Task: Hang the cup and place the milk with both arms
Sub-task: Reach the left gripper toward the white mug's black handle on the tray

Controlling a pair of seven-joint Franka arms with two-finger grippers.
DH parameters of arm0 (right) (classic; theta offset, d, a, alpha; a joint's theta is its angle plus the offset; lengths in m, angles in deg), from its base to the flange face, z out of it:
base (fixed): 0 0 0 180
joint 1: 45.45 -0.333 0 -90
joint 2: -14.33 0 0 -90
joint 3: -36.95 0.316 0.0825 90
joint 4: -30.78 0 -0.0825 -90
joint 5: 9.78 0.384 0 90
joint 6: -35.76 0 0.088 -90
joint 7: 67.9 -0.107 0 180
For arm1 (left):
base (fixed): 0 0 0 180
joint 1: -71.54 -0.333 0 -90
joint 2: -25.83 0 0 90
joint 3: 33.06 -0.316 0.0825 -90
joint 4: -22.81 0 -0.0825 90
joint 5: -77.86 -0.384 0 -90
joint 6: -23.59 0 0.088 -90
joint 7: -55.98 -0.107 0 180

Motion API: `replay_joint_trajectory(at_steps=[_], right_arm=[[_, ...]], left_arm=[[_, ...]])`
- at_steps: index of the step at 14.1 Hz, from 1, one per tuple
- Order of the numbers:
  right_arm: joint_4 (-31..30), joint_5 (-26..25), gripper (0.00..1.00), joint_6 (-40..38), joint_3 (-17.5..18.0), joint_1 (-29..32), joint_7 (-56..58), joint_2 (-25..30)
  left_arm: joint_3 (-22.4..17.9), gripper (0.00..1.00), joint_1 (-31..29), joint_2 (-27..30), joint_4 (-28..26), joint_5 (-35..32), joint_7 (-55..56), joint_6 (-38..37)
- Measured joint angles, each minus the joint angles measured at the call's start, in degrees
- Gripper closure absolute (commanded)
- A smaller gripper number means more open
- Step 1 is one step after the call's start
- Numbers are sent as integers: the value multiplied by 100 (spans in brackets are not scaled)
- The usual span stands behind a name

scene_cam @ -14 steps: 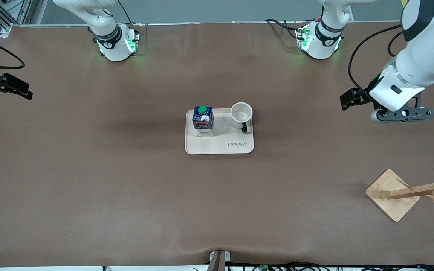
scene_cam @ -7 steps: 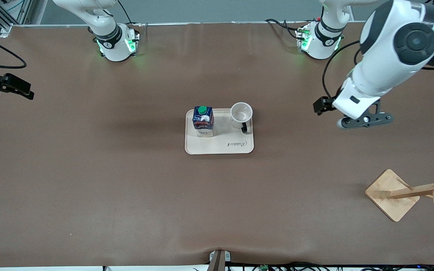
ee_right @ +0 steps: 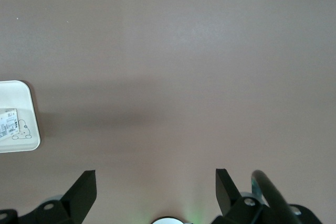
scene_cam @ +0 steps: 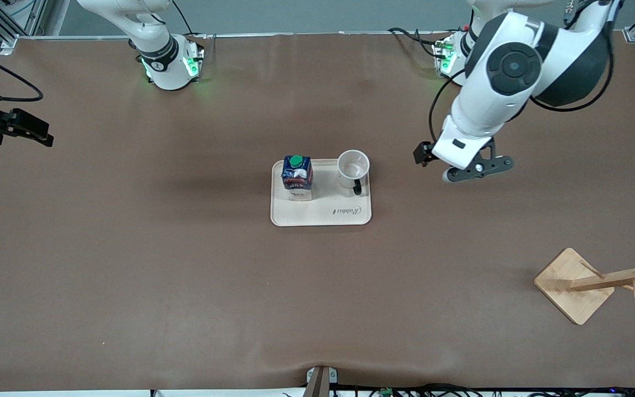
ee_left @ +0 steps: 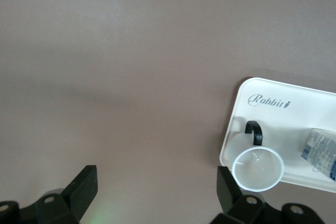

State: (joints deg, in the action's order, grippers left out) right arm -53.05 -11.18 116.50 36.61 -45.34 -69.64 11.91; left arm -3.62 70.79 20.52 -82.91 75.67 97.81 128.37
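Note:
The cup, a white mug with a black handle, stands upright on a cream tray in the middle of the table. Beside it on the tray stands the milk, a dark blue carton with a green cap. My left gripper hangs open over bare table, beside the tray toward the left arm's end. Its wrist view shows the cup, the tray and an edge of the milk past one finger. My right gripper waits open over the right arm's end of the table.
A wooden cup rack on a square base stands near the front camera at the left arm's end. The right wrist view catches a corner of the tray with the milk. Brown mat covers the table.
The left arm has swung from the left arm's end of the table in toward the tray, gripper still open. The right gripper has barely shifted.

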Motion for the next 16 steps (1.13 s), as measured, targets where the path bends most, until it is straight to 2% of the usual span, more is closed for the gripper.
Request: replay_joint_trajectory(at_steps=[5,10,16], right_arm=[[0,0,0,-1,-8,4,1,0],[0,0,0,-2,-12,10,7,-2],[0,0,0,-2,-22,22,9,-8]], left_arm=[[105,0,90,-68,-485,0,270,737],[112,0,469,-305,-868,-1,1011,1479],[126,1,709,-456,-1700,-1,1230,2841]])
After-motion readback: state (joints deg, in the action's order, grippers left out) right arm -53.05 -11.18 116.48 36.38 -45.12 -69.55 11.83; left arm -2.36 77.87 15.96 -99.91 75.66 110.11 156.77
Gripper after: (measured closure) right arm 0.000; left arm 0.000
